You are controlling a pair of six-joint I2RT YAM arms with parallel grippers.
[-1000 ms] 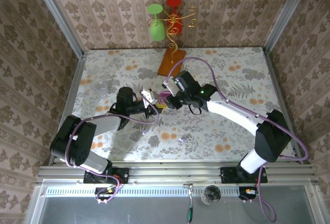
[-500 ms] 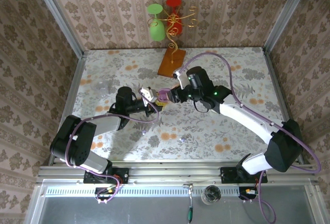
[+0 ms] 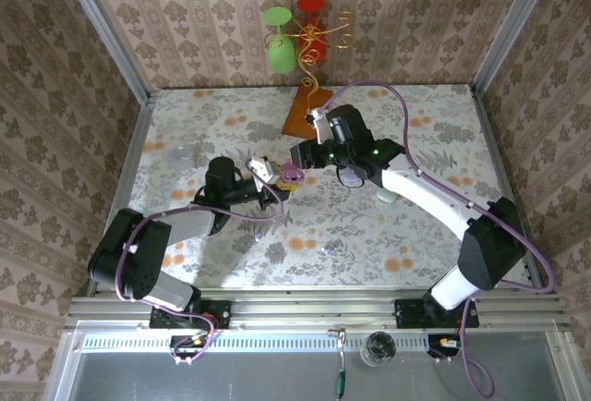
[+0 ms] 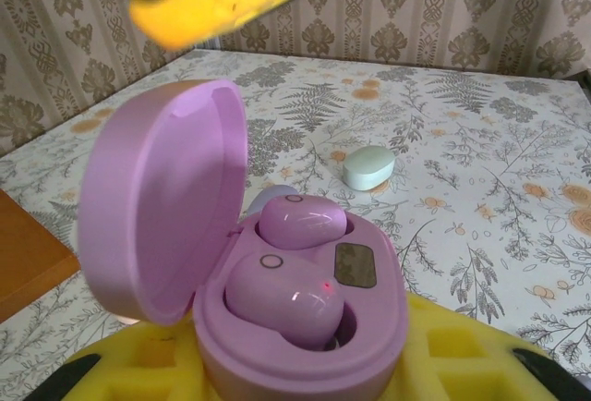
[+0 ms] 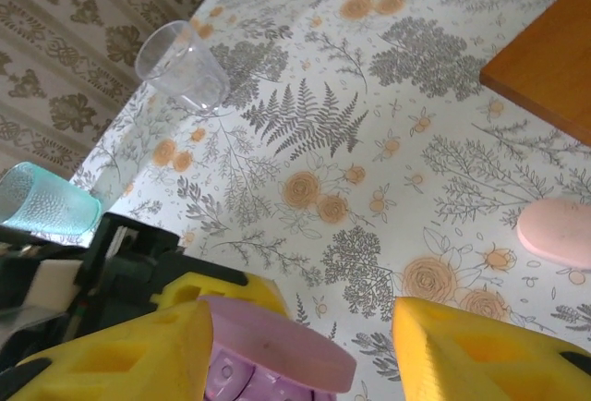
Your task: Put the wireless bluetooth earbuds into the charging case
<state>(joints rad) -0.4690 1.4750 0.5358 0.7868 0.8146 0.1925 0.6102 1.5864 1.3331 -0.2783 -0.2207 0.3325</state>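
The left fingers [image 4: 462, 357] clamp the open purple charging case [image 4: 369, 346], 2 earbuds [image 4: 284, 301] seated inside. The right fingers [image 5: 480, 355] stand apart over its lid [image 5: 277, 346]; a bump there could jolt them out.

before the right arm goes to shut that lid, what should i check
1. Left gripper clamped on purple case: ok.
2. Far earbud in its well: ok.
3. Near earbud pushed fully down: cannot tell, it may sit slightly proud.
4. Lid open, nothing lying across the wells: ok.
5. Right gripper open, both pads above the lid: ok.
6. Mint case lying apart on the table: ok.
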